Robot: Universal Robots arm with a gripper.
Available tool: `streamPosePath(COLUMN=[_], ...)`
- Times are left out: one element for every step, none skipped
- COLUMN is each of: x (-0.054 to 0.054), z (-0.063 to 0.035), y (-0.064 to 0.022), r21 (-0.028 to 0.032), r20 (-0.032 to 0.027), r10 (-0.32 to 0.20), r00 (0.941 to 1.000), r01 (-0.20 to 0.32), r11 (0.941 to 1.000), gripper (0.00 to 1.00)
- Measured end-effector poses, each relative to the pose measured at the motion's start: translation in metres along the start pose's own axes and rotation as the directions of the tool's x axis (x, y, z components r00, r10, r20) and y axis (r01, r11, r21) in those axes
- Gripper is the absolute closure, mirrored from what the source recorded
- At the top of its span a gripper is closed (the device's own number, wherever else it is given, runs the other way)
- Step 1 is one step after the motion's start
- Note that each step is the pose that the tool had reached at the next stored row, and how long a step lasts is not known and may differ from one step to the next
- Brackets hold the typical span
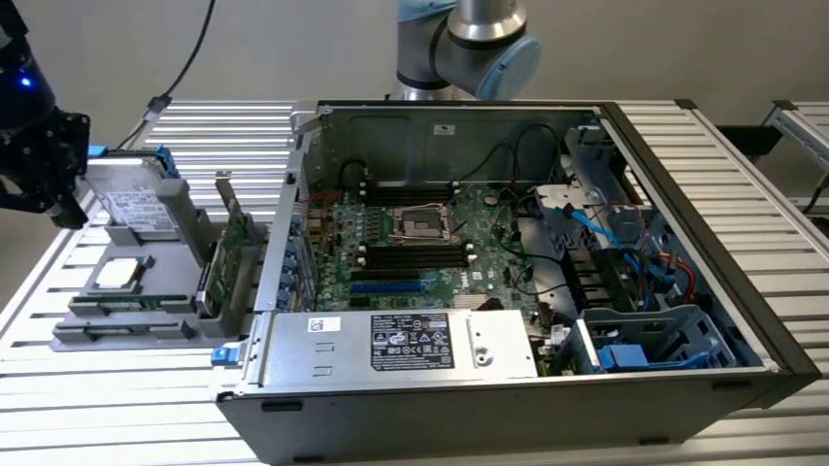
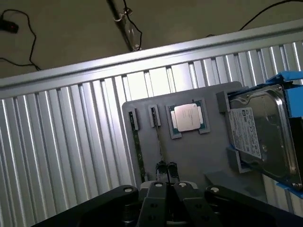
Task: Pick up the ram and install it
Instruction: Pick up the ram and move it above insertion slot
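Observation:
Two ram sticks stand on edge in slots of a grey holder tray [image 2: 208, 156]: one ram [image 2: 138, 146] and a second ram [image 2: 158, 139] beside it. In the exterior view the ram [image 1: 130, 303] lies low in the tray [image 1: 78, 340] at the exterior view's left. My gripper [image 2: 166, 167] hovers above the tray, over the near end of the second stick, shut with nothing between its fingers. In the exterior view the gripper [image 1: 62, 214] hangs at the far left edge, above the tray's near side.
The tray also carries a CPU [image 2: 187, 117], a silver hard drive [image 2: 258, 132] with blue clips, and an upright green expansion card [image 1: 237, 254]. An open computer case [image 1: 674, 146] fills the middle, with its motherboard [image 1: 402, 248] and black memory slots [image 1: 412, 260] exposed.

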State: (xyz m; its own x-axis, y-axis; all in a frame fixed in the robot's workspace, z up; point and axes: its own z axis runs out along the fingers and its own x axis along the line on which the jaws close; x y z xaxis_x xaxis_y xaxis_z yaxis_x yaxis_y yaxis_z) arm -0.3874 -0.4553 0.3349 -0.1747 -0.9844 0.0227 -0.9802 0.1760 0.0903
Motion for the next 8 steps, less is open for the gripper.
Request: streamPosePath(x=[0.0, 0.0, 0.0, 0.0, 0.0, 0.0, 0.0, 0.0], z=[0.0003, 0.0006, 0.0008, 0.0011, 0.0014, 0.0017, 0.002, 0.0023], y=[0.0, 0.0, 0.0, -0.0001, -0.0001, -0.0001, -0.0002, -0.0002], r21=[0.0005, 0.0008, 0.0011, 0.0014, 0.0018, 0.002, 0.0021, 0.0023], r20=[-0.0016, -0.0032, -0.0049, -0.0066, -0.0082, -0.0099, -0.0117, -0.0133], r10=[-0.018, -0.036, -0.054, -0.073, -0.09, -0.108, -0.127, -0.144], r00=[0.9998, 0.9993, 0.9985, 0.9973, 0.9959, 0.9941, 0.9918, 0.9895], r01=[0.018, 0.036, 0.054, 0.073, 0.091, 0.108, 0.127, 0.144], r11=[0.9998, 0.9993, 0.9985, 0.9974, 0.9959, 0.9941, 0.9919, 0.9895], gripper=[0.9, 0.9, 0.9, 0.9, 0.9, 0.9, 0.9, 0.9])
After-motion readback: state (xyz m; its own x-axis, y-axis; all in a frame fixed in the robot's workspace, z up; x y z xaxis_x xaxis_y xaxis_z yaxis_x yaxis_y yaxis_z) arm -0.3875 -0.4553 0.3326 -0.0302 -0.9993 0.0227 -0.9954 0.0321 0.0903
